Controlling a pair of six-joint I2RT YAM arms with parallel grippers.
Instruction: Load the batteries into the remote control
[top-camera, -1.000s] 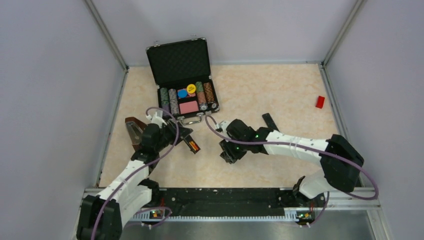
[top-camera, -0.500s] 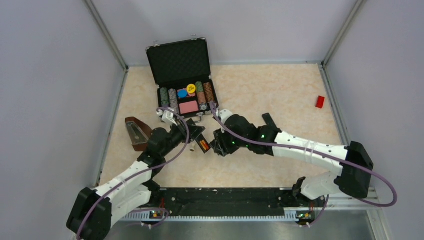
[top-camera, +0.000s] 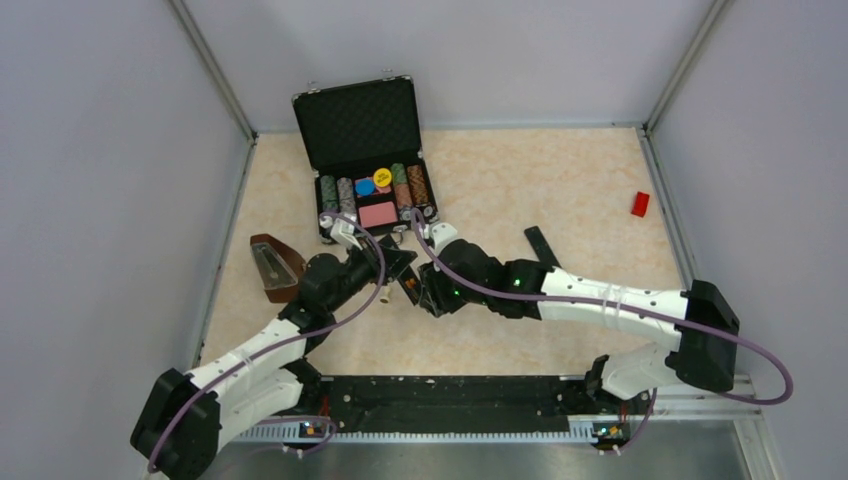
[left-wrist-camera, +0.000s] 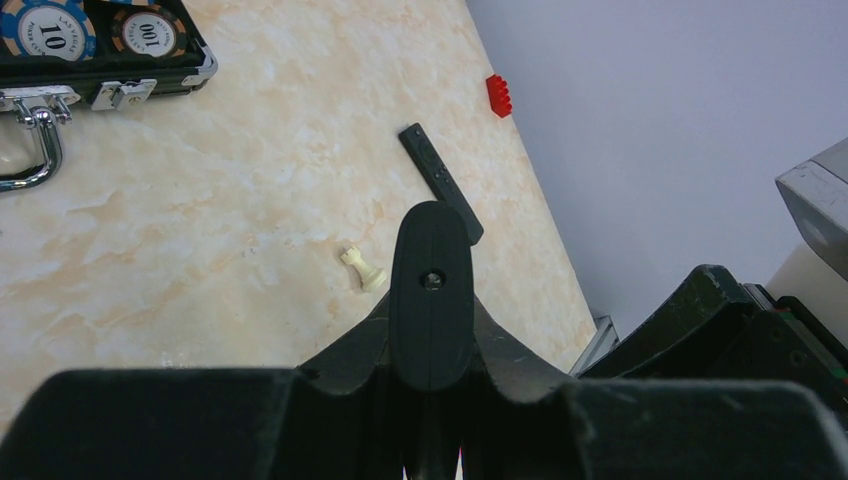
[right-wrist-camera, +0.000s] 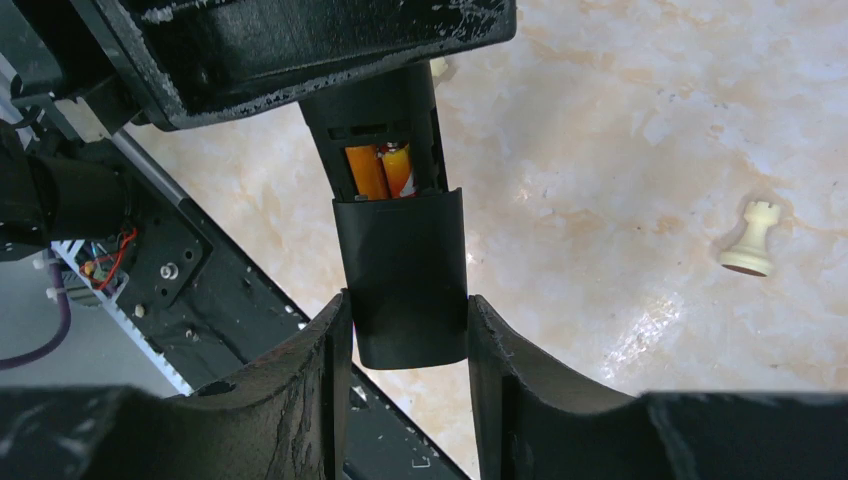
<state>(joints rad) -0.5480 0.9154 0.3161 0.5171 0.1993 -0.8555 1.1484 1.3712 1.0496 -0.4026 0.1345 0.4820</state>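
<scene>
At table centre, reading from the left:

**Change noted.**
- The left gripper (top-camera: 397, 266) is clamped shut on the remote control (right-wrist-camera: 372, 115), which is held above the table (top-camera: 560, 170).
- Over the last second the remote has been carried rightward, and the right gripper (right-wrist-camera: 408, 312) has been brought leftward to meet it.
- The back cover (right-wrist-camera: 405, 270) is pinched between the right fingers and now overlaps the lower end of the open battery bay.
- The batteries (right-wrist-camera: 380, 170) are seated side by side in that bay, with only their upper parts left showing.

**Bearing on the task.** Loading is judged complete. Closing the cover is judged the step in hand, and the cover must be slid further along the remote body.

**Count, left to right.**
- Brown wedge-shaped object (top-camera: 272, 265): one.
- Chip case (top-camera: 365, 130), lid raised: one.
- Grippers: two.
- Remote control: one.
- Batteries: two.
- Back cover: one.
- Cream chess rook (right-wrist-camera: 752, 238), on the table well apart from the remote: one counted with certainty.
- Plain black bar (top-camera: 540, 244): one.
- Red block (top-camera: 640, 203), near the right wall: one.
</scene>
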